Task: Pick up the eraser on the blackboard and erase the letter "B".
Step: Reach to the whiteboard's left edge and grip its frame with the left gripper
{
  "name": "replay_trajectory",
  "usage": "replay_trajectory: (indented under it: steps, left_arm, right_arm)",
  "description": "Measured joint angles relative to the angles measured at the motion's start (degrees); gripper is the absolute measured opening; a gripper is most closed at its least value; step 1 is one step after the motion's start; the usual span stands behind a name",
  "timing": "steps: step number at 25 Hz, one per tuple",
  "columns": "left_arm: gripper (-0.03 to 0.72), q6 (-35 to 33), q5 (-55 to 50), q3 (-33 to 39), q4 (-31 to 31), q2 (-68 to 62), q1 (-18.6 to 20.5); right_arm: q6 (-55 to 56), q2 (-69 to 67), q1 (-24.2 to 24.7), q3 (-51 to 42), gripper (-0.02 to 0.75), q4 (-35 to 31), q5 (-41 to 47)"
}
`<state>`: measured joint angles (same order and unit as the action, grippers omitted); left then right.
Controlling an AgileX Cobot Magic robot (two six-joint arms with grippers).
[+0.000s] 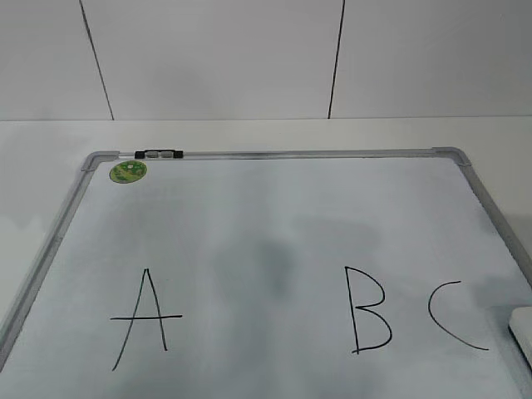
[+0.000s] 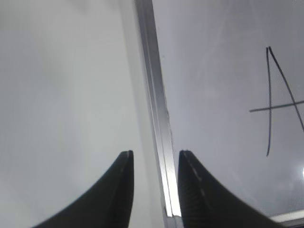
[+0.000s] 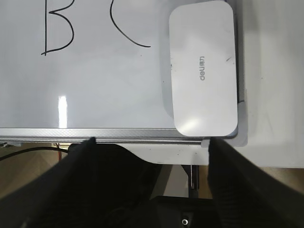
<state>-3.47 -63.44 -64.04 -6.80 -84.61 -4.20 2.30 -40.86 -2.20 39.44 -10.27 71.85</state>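
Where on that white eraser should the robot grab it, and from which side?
Probably across the eraser's two long edges near its middle, coming straight down from above. It lies flat in the blackboard's corner beside the C, and the right gripper is open wide enough.

eraser (image 3: 203,71) unobstructed, board frame (image 3: 142,134) beside it

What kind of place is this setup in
Probably a lab or test bench, not a classroom: a whiteboard lies flat on a plain white table before bare white wall panels, with an eraser and a green magnet on it.
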Motion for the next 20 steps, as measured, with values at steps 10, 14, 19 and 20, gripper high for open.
replay_trajectory:
  steps: [10,14,19,20]
  left_arm:
    - [0.237,-0.88,7.49,-8.41,1.24,-20.02,-0.71]
    - [0.235,-0.88,8.77,-9.48,1.24,-24.07,-1.88]
    - [0.234,-0.9,8.95,-9.56,1.24,-26.68,-2.24]
    - [0.234,-0.9,9.11,-9.56,1.24,-27.13,-2.24]
  right_arm:
    - [0.02,0.0,0.0,0.0,0.582,0.0,-0.09]
    - [0.02,0.0,0.0,0.0,0.582,0.0,-0.09]
    - [0.02,0.0,0.0,0.0,0.582,0.0,-0.09]
    - [0.02,0.0,0.0,0.0,0.582,0.0,-0.09]
